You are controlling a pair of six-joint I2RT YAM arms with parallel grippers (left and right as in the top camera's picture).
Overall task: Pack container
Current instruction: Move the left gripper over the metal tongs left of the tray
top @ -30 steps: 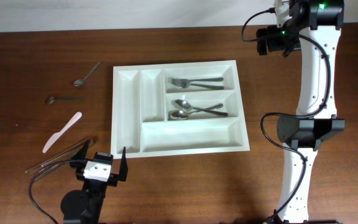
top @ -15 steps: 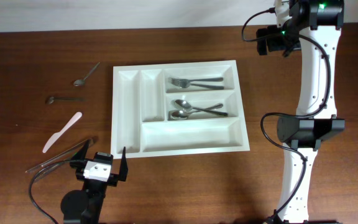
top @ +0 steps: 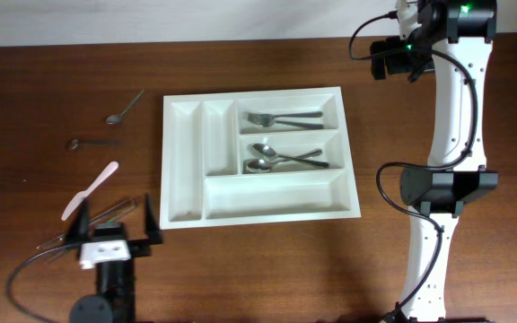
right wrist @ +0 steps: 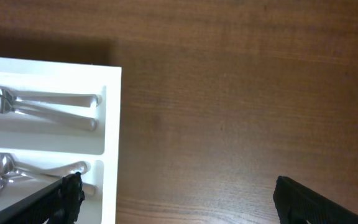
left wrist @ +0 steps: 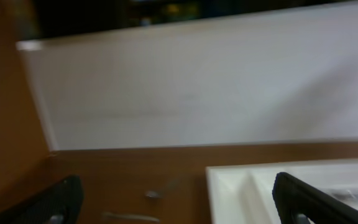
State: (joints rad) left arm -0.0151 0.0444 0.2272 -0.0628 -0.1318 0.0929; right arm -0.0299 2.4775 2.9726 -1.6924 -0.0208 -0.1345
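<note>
- The large white rectangular plastic cutlery tray lies flat in the middle of the brown wooden table.
- Two metal forks lie in its far right compartment, and two large metal spoons in the compartment just nearer.
- The left gripper hovers off the tray's near left corner. Its fingers are spread wide with nothing between them.
- Beneath it lie thin metal pieces, possibly knives or chopsticks.
- A white plastic knife, a small metal spoon and a second small spoon lie left of the tray.
- The right gripper is over bare wood just beside the tray's far right corner, its jaws wide apart and empty.
</note>
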